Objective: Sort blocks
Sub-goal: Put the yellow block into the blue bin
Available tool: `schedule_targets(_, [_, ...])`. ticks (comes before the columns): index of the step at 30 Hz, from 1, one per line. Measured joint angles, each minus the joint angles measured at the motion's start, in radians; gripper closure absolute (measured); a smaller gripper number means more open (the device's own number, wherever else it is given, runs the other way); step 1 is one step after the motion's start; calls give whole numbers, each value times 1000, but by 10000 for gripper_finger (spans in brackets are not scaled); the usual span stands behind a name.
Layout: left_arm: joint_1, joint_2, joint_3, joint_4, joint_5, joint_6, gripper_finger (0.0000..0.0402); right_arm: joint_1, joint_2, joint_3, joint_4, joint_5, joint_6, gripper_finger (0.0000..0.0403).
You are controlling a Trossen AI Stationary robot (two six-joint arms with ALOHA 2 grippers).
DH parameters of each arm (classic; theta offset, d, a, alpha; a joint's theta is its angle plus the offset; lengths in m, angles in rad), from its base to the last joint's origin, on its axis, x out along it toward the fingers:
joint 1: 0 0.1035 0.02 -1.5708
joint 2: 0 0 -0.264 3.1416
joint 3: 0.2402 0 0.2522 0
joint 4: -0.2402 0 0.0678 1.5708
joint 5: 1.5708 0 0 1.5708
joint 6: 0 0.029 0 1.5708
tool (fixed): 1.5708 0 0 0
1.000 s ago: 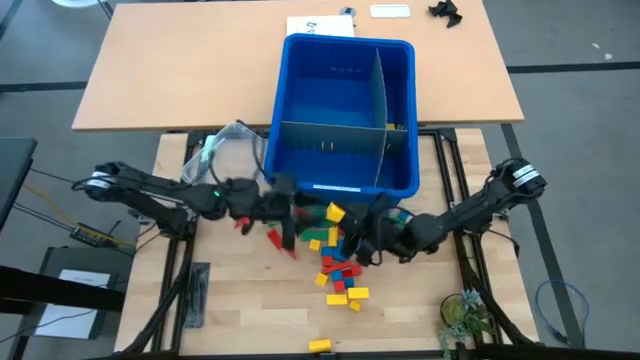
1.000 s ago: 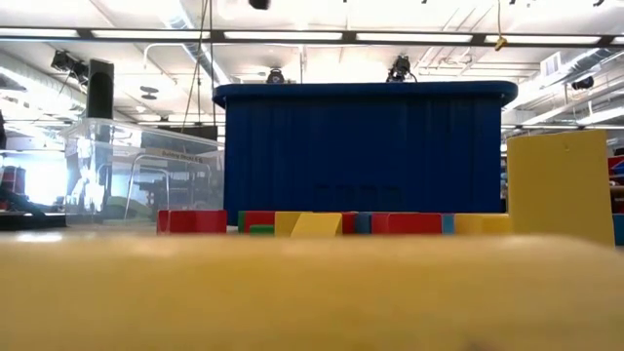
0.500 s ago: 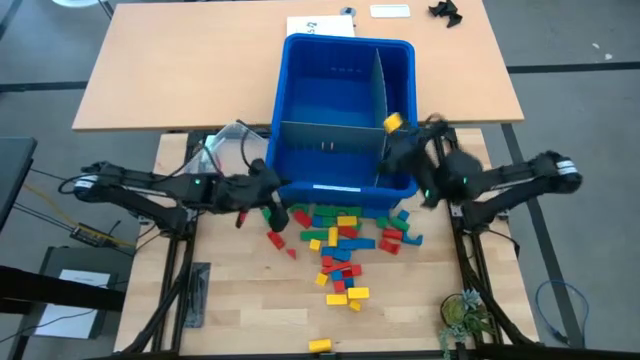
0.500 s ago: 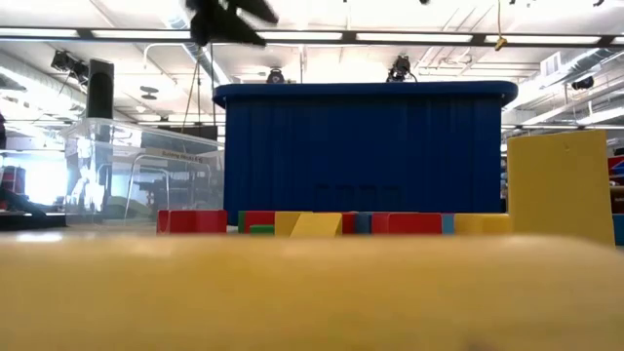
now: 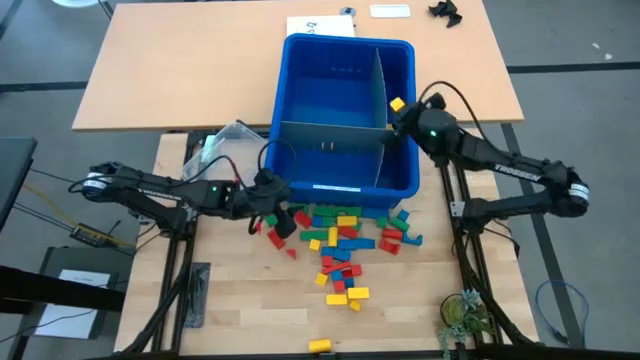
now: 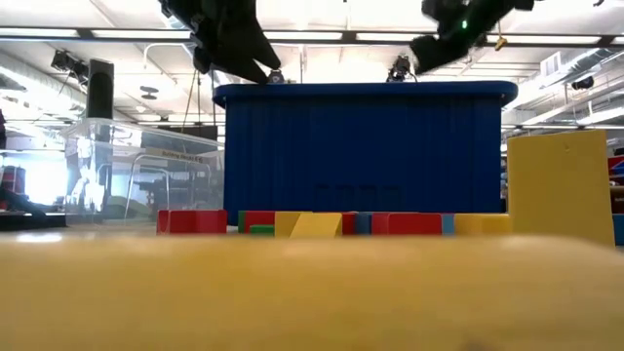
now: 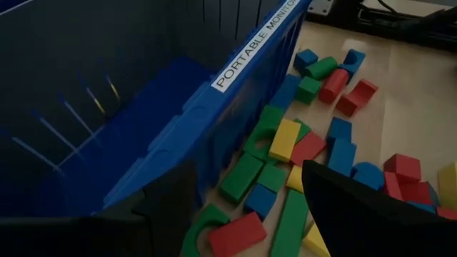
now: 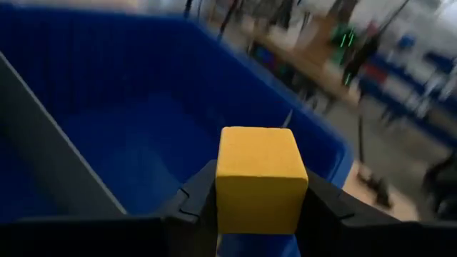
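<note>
- Swung since the earlier frame: right claw (image 5: 397, 108) from the bin's (image 5: 300, 150) front wall to above its right compartment.
- Clamped between its fingers: smooth yellow cube (image 8: 261, 178), flat face up, no long axis.
- Left claw (image 5: 283, 222) beside the bin's front, fingers apart, holding nothing.
- Just beyond it: blocks (image 5: 345, 245), scattered on wood.

Blue bin (image 5: 345, 55): large, 12 o'clock of the wooden table — grey dividers (image 5: 380, 95) split it into compartments; white label on its near wall.
Clear tub (image 5: 228, 140): just beside the bin's 9 o'clock corner.
Wooden table (image 5: 240, 300): pale planks, dark frame.
Tan desk (image 5: 170, 70): beyond, under the bin's far end — papers (image 5: 390, 11) at 12 o'clock.
Small plant (image 5: 462, 312): 5 o'clock corner.
</note>
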Motion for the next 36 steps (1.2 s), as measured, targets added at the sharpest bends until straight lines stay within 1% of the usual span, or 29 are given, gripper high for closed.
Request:
schedule_targets(5, [0,0,0,16,0,4,136,-132,62,98,-220,-163,141,275])
schedule_targets(7, [0,0,0,16,0,5,136,-174,88,134,-290,-227,163,275])
schedule_targets(11, [0,0,0,16,0,5,136,-248,140,209,-400,-319,183,275])
schedule_targets(14, [0,0,0,16,0,5,136,-301,188,250,-456,-410,203,275])
schedule_targets(17, [0,0,0,15,0,6,136,-337,229,268,-460,-469,215,275])
schedule_targets(24, [-2,0,0,15,5,6,136,-379,296,271,-476,-491,198,275])
schedule_targets(29, [-2,0,0,13,52,7,136,-387,298,271,-476,-509,194,275])
schedule_targets(32, [-3,0,0,13,53,10,136,-390,296,271,-485,-510,178,275])
schedule_targets(36, [-2,0,0,13,57,12,136,-391,297,271,-486,-505,204,275])
